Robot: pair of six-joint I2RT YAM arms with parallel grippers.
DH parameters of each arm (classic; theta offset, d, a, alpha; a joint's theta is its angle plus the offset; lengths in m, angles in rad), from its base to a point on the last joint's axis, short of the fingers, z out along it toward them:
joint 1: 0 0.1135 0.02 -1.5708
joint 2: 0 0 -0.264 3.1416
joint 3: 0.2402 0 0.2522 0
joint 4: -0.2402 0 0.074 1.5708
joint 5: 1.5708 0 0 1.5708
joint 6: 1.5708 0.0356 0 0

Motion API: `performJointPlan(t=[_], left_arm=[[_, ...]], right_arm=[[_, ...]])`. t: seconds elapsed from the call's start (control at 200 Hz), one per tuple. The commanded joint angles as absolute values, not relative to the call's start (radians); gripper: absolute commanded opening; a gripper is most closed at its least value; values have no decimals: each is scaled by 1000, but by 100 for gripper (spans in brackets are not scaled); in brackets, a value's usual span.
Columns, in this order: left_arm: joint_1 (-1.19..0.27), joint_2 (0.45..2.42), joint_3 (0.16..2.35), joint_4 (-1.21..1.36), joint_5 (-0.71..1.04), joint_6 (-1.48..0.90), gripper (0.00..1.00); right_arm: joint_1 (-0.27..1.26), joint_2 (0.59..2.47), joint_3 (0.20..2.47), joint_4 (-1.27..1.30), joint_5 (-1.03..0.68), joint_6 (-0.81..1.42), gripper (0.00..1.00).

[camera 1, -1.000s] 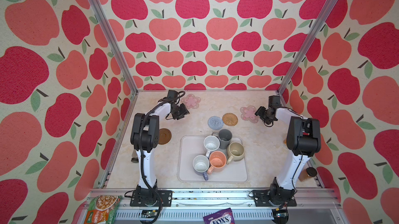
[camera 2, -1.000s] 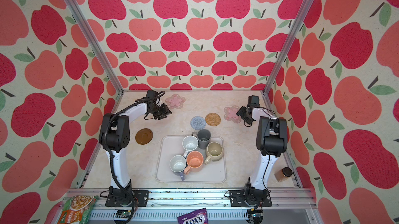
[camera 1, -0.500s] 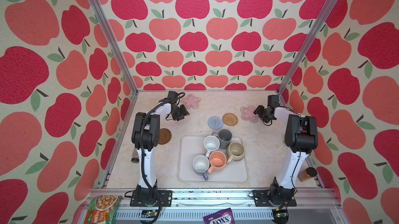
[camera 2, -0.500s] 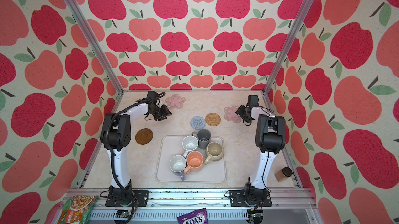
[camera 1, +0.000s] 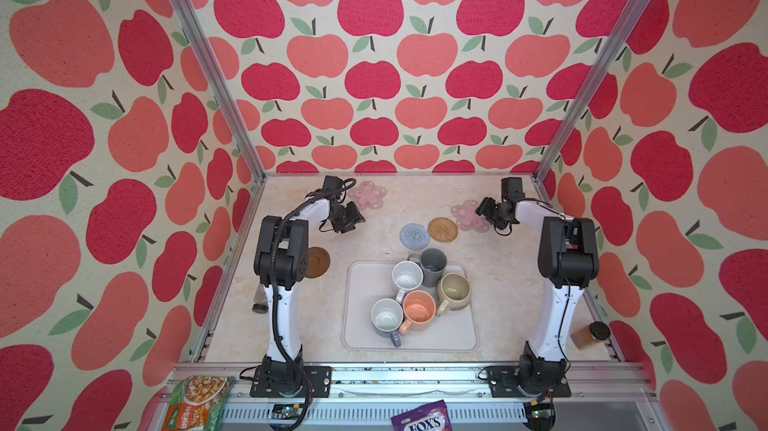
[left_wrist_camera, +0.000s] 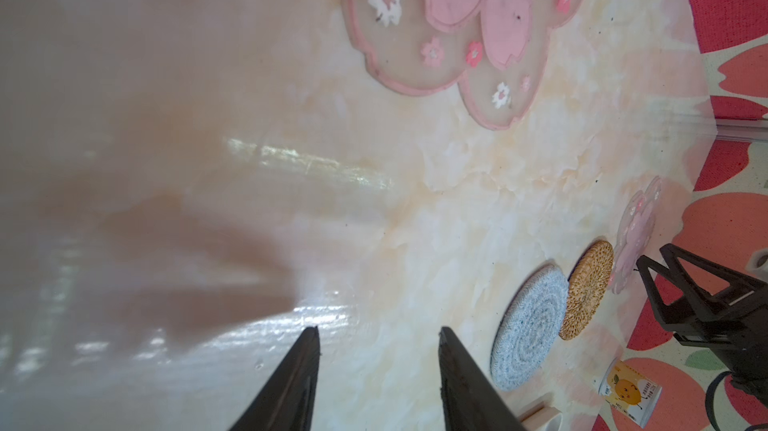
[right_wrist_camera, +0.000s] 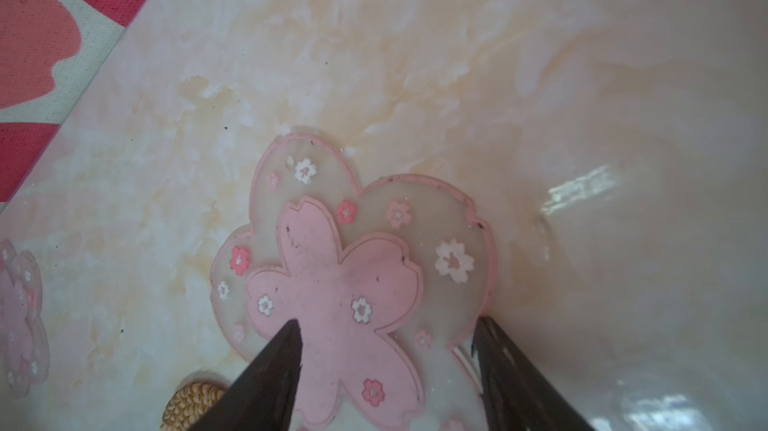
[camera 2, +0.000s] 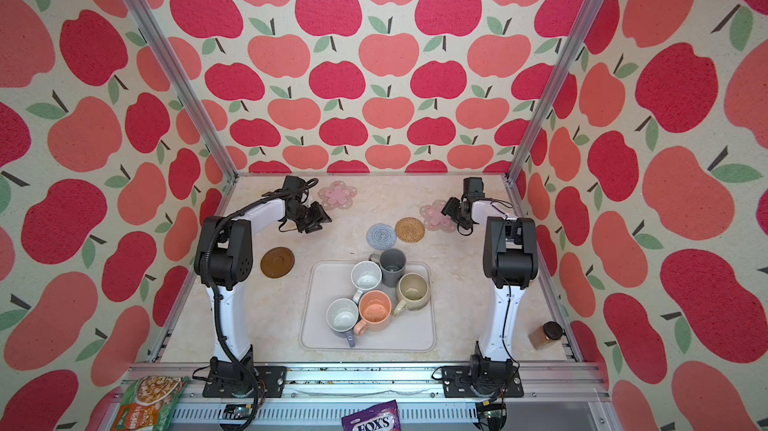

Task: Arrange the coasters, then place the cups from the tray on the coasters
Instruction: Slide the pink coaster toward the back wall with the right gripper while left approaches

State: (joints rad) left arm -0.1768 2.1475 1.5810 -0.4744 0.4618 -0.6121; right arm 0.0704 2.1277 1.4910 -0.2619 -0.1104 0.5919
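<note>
Nearest me, a large pale off-white rounded-rectangle tray (camera 1: 453,335) sits on the marbled cream tabletop (camera 1: 316,316), between the bases of the two arms. All five mugs stand bunched inside it. A lavender-grey mug with a white inside (camera 1: 386,316) is closest, with a peach-orange mug (camera 1: 419,309) just beside it. A beige-olive mug (camera 1: 454,291) stands to their right. A white mug (camera 1: 407,279) and a taller dark grey mug (camera 1: 433,265) stand at the tray's far edge.

Left of the tray, apart from it, a dark brown disc coaster (camera 1: 318,262) lies flat. Just beyond the tray, a blue-grey crocheted round coaster (camera 1: 414,235) and a woven rattan round coaster (camera 1: 442,228) lie edge to edge.

Farther back on the right lies a pink flower-shaped coaster (camera 1: 467,215). The right gripper (right_wrist_camera: 384,325) hangs over it, fingers apart and gripping nothing; I cannot tell whether they touch it. On the left, the left gripper (left_wrist_camera: 378,331) is over bare tabletop, fingers apart and empty. Farthest back, a second pink flower-shaped coaster (camera 1: 368,194) lies near the apple-patterned back wall (camera 1: 374,76).
</note>
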Motion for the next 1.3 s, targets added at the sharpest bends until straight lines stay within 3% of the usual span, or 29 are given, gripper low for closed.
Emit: performJointPlan(t=[0.0,0.3,1.296], left_arm=[[-166,2143,1561,-461,476,-621,49],[-170,2157,1584,-397,508,-635,49],[-312,2530,2115,-327,644,-730,49]], right_arm=[[101,2178,1499,-322,-144,625,68],[141,2208,1536,-300,-173,683,68],[229,2365,1710,-265,-252,816,67]])
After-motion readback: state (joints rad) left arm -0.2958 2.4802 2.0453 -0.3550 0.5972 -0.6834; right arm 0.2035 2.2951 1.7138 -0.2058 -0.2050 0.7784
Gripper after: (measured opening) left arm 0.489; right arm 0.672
